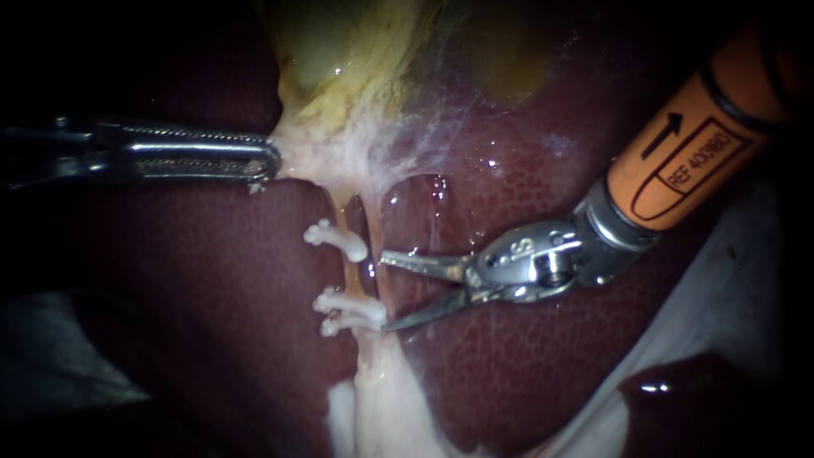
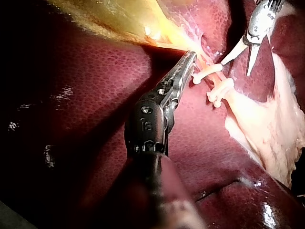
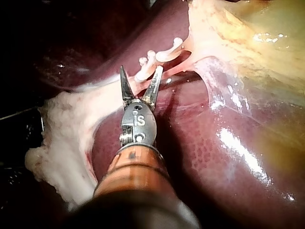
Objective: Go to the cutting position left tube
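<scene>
A pale tube (image 1: 354, 276) runs down from the gallbladder (image 1: 339, 59) across the dark liver (image 1: 212, 280). It carries one white clip (image 1: 336, 240) higher up and two more white clips (image 1: 349, 310) close together lower down. My right instrument (image 1: 383, 291), on an orange shaft, holds its blades open. Their tips stand at the tube's right edge, spanning the stretch between the clips. In the right wrist view the open blades (image 3: 140, 71) flank the nearer clips (image 3: 145, 64). My left instrument (image 1: 267, 161) is shut on pale tissue at the gallbladder's neck, holding it to the left; the left wrist view shows the same grip (image 2: 189, 59).
Thin webbed membrane (image 1: 424, 136) spreads from the gallbladder's neck over the liver. A pale fatty stump (image 1: 373, 399) hangs below the clips. White drape (image 1: 721, 288) shows at the right, behind the right instrument's shaft.
</scene>
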Motion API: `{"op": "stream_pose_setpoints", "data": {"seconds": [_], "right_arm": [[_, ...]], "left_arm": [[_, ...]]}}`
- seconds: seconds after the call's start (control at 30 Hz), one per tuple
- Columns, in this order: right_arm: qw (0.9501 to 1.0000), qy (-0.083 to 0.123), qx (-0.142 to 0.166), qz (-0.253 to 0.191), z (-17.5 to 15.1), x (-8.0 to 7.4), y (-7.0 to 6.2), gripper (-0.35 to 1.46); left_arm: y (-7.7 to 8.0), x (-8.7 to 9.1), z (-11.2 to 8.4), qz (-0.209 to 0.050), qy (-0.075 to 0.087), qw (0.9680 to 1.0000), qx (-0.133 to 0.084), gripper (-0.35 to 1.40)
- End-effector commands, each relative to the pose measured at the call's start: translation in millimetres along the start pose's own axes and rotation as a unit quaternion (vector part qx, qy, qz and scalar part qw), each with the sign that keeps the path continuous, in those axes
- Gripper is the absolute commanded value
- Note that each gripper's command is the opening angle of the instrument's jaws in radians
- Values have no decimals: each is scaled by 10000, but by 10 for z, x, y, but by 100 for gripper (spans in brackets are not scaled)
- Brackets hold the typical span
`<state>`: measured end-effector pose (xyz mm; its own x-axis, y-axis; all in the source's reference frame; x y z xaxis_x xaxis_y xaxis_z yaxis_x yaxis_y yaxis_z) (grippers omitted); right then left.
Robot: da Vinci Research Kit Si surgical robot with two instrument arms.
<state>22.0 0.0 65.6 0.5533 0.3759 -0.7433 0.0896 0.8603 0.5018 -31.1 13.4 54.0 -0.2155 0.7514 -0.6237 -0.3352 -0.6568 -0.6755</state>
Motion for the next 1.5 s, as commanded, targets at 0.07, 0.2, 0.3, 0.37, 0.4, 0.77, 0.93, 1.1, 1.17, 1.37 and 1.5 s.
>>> {"op": "stream_pose_setpoints", "data": {"seconds": [0.07,0.2,0.3,0.37,0.4,0.77,0.93,1.1,1.17,1.37,1.5], "right_arm": [[10000,-5,18,41,6,-4,3,142],[9999,-7,73,100,14,-12,8,144],[9998,-8,150,117,18,-17,13,142],[9997,-9,172,150,21,-19,15,142],[9997,-11,174,141,24,-20,17,142],[9983,213,531,105,50,-18,32,139],[9955,436,831,100,59,-14,36,132],[9933,580,980,170,68,-7,40,130],[9926,646,1004,221,74,-3,43,130],[9911,779,1030,330,90,6,46,130],[9902,863,1028,394,96,11,46,130]], "left_arm": [[0,0,0,0,-1,10000,2,-35],[0,0,0,-1,-1,10000,2,-35],[0,0,1,-1,-1,10000,3,-35],[0,0,1,-1,0,10000,4,-35],[1,0,1,-1,0,10000,4,-35],[3,1,1,-1,0,10000,7,-35],[4,1,1,-2,0,10000,7,-35],[4,1,1,-2,0,10000,7,-35],[4,1,1,-3,0,10000,8,-35],[4,1,1,-3,1,10000,9,-35],[5,2,1,-4,1,10000,10,-35]]}}
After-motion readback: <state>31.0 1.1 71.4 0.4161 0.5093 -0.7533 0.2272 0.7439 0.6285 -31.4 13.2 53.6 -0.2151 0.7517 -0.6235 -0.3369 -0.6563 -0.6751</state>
